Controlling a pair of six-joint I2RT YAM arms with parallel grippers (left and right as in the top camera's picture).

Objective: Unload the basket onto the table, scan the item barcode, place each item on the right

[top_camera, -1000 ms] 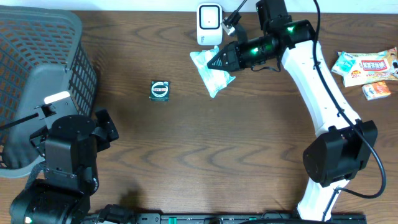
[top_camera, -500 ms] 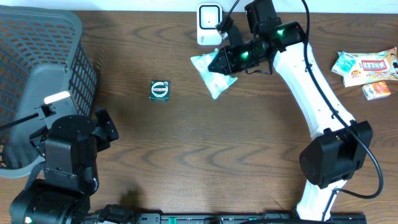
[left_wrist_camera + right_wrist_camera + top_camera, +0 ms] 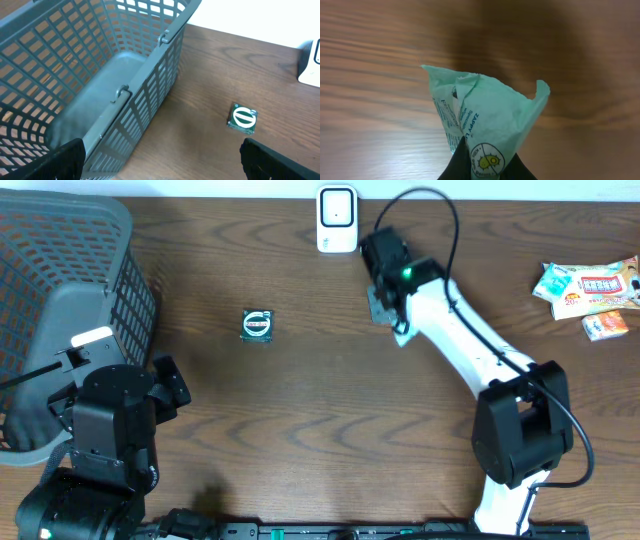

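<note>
My right gripper (image 3: 487, 169) is shut on a pale green packet (image 3: 487, 112) with printed text and a round germ logo. The packet hangs above the brown table, its crumpled end pointing away from the camera. From overhead my right wrist (image 3: 388, 265) covers nearly all of the packet and sits just right of and in front of the white scanner (image 3: 338, 220) at the table's back edge. No barcode shows in any view. My left gripper (image 3: 160, 162) is open and holds nothing, high at the middle left beside the basket.
A grey mesh basket (image 3: 60, 300) fills the left side. A small green-and-white round-labelled item (image 3: 258, 325) lies left of centre, also in the left wrist view (image 3: 243, 119). Several snack packs (image 3: 590, 288) lie at the far right edge.
My right arm has swung its wrist over and turned downward, carrying the green packet away from just below the scanner; the packet is now hidden under the arm from overhead. The left arm has not moved.
</note>
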